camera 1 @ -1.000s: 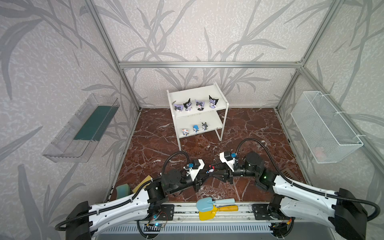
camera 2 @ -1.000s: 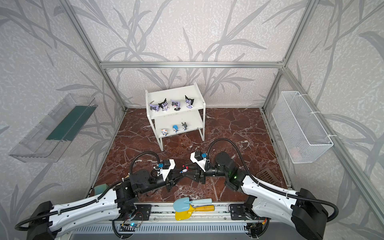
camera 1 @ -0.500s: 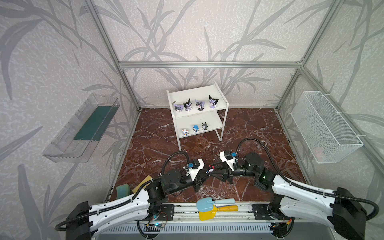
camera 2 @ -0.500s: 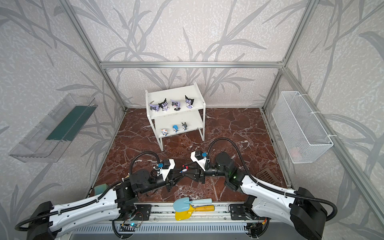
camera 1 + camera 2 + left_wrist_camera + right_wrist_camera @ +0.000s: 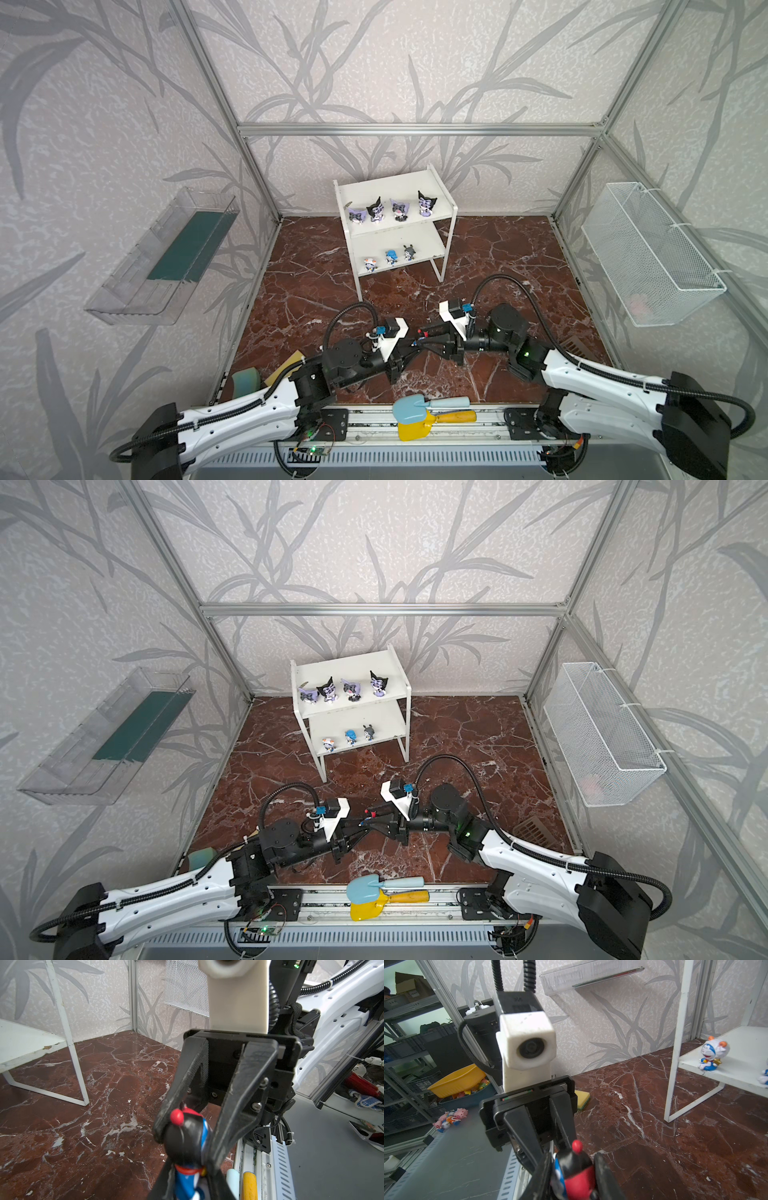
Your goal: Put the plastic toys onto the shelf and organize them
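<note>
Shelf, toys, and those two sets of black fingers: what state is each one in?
shelf: upright, holding seven toys.
purple toys: four in a row, top board.
small toys: three standing on the lower board.
red and blue toy: in mid-air, not yet shelved.
right fingers: closed on that toy's head.
left fingers: around its body; grip unclear.

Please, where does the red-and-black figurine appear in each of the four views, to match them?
Top view: red-and-black figurine below centre, where the two arms meet.
Top view: red-and-black figurine likewise below centre.
Left wrist: red-and-black figurine close up, between the right pincer fingers.
Right wrist: red-and-black figurine close up, in front of the left pincer.
Shared landmark: the white shelf.
</note>
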`<state>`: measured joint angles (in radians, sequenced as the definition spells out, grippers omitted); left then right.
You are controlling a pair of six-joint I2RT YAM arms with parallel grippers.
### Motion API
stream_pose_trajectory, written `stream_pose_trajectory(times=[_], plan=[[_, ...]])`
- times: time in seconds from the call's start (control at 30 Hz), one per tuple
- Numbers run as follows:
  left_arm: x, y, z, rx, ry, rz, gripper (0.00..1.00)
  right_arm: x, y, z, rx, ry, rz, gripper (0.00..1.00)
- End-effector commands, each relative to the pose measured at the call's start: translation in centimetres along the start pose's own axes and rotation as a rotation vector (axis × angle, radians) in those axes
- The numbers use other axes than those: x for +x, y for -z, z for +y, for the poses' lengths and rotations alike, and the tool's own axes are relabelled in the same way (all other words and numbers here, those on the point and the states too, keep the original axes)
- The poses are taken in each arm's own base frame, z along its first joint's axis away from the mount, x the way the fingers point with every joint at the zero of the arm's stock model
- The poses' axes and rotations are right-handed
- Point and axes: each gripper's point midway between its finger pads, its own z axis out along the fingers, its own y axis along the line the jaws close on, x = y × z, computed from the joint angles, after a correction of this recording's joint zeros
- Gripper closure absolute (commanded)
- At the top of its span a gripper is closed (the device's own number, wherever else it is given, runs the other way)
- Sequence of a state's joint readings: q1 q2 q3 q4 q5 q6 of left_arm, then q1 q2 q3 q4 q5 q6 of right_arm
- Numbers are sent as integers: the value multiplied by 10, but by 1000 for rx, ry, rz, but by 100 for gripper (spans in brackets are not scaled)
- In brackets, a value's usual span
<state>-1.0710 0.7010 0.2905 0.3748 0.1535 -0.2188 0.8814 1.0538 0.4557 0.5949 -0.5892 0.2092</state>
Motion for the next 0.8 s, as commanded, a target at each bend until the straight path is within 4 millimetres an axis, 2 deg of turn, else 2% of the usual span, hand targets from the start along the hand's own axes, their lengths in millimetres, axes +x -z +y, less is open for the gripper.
stream_pose_trajectory(times=[0.0,0.07,0.2,0.3,0.43,0.57,0.67,0.77], plan=[[-8,6,10,-60,10,-40,47,-6,1,-13,91,8,-5,73],[-10,10,17,-106,16,-39,29,-6,4,-22,150,19,11,73],[-10,23,31,-204,45,-3,16,-6,9,-41,271,55,69,73],[-13,36,49,-333,57,48,12,-6,11,-55,353,88,97,73],[-27,48,62,-460,26,129,10,-9,13,-79,475,152,130,72],[-42,46,56,-449,-46,218,3,-12,12,-103,579,236,190,69],[-44,42,41,-358,-146,331,1,-18,6,-118,632,295,213,66],[-45,46,44,-377,-233,426,1,-24,2,-134,663,310,216,66]])
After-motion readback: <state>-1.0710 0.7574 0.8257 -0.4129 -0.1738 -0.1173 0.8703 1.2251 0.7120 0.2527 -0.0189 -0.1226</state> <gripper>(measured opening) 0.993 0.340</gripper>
